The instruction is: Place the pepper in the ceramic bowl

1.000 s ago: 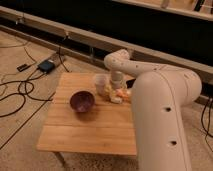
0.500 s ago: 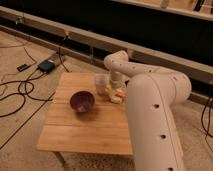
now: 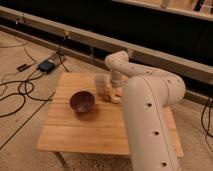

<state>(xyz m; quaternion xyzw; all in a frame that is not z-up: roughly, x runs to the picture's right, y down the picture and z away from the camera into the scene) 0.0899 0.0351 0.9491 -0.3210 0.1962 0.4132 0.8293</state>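
Observation:
The dark purple ceramic bowl (image 3: 82, 101) sits on the left middle of the small wooden table (image 3: 95, 130). My white arm reaches from the lower right over the table's back edge. The gripper (image 3: 114, 92) hangs down right of the bowl, among small items. A bit of the orange pepper (image 3: 118, 93) shows at the gripper's tip, beside a pale packet (image 3: 108, 92). The arm hides most of that spot.
A small pale translucent cup (image 3: 101, 81) stands just left of the gripper, behind the bowl. Black cables and a dark box (image 3: 46, 65) lie on the floor to the left. A long metal rail runs behind the table.
The arm has shifted slightly left over the table; the gripper stays low at the items right of the bowl. The bowl has not moved.

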